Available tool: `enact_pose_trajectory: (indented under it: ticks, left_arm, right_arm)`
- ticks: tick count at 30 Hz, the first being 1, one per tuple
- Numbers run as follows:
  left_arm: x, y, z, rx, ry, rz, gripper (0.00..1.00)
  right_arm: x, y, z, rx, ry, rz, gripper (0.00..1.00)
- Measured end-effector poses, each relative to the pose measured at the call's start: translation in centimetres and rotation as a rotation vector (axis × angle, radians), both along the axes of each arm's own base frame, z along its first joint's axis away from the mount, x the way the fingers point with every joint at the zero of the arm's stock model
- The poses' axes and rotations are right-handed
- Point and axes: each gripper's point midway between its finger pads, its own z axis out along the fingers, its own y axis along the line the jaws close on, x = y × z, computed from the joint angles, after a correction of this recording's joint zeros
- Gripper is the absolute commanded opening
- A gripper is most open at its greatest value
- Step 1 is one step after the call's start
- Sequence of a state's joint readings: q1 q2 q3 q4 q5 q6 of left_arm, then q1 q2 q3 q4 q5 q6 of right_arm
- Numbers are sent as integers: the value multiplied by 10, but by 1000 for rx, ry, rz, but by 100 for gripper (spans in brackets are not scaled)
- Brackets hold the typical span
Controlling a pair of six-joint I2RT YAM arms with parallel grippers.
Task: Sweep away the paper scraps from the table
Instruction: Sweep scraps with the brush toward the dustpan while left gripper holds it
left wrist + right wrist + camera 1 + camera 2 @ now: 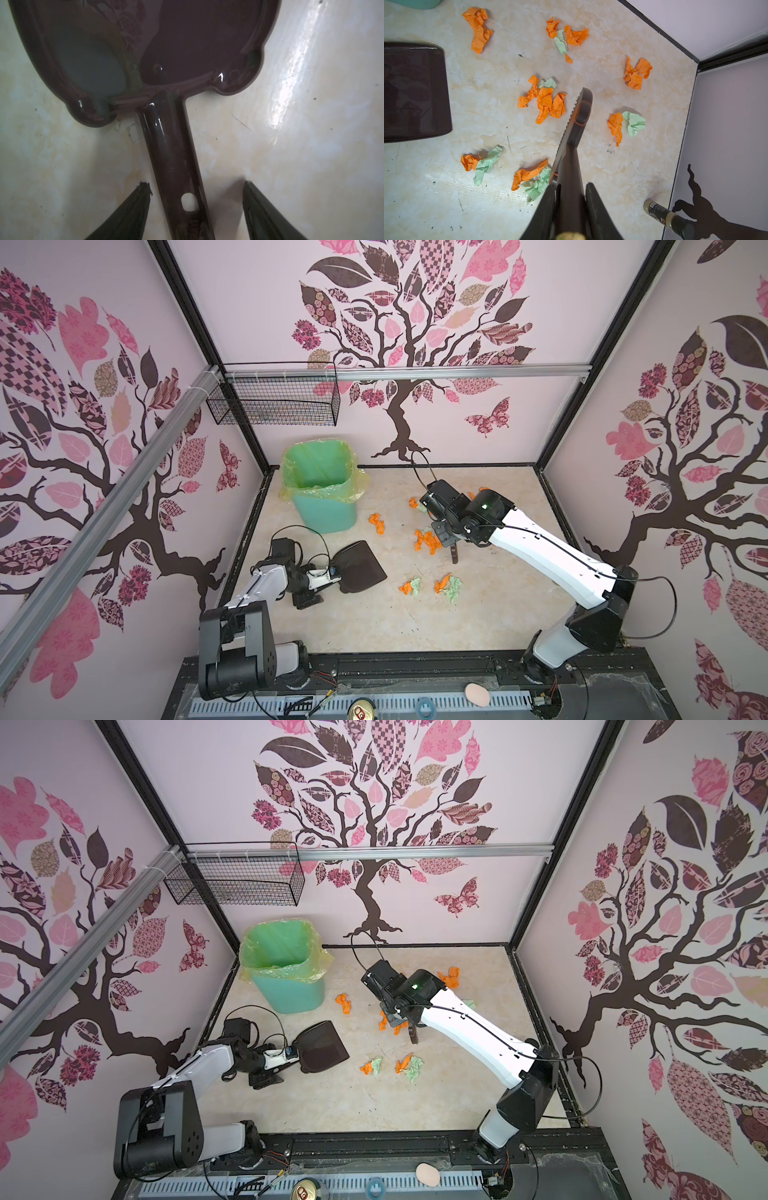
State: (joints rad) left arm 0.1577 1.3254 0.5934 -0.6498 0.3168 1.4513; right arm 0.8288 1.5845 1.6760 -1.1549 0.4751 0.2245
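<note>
Several orange and mint-green paper scraps (428,541) (371,1065) (548,101) lie scattered over the middle and back right of the beige table (374,626). A dark brown dustpan (359,566) (324,1046) (166,41) (415,91) lies flat to their left. My left gripper (328,572) (196,184) is open, with the dustpan handle (174,155) between its fingers and a gap on each side. My right gripper (446,537) (573,184) is shut on the handle of a dark brown brush (455,553) (413,1036) (581,112). The brush hangs among the scraps, just right of the central orange cluster.
A green bin with a plastic liner (322,485) stands at the back left, behind the dustpan. A wire basket (274,400) hangs on the back wall. A small dark bottle (662,214) stands by the right wall. A can (362,711) sits on the front frame.
</note>
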Motion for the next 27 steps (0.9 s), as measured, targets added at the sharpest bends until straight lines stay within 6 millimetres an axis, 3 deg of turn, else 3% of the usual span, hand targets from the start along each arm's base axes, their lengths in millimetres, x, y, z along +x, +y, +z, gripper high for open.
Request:
enact_pose_trajectory:
  ticks: [9, 15, 21, 25, 27]
  left_arm:
    - [9, -3, -1, -29, -2, 1, 38]
    - [11, -2, 0, -21, -15, -13, 25]
    - [2, 0, 5, 1, 3, -15, 24]
    - [-2, 1, 26, 16, -1, -30, 24]
    - [0, 4, 41, 34, -20, -37, 24]
  right_arm:
    - [-4, -3, -10, -2, 13, 2, 3]
    - [-4, -1, -12, 3, 14, 3, 3]
    - [-3, -3, -11, -6, 9, 7, 3]
    - [2, -9, -2, -53, -10, 17, 0]
    - [16, -10, 8, -79, -34, 24, 1]
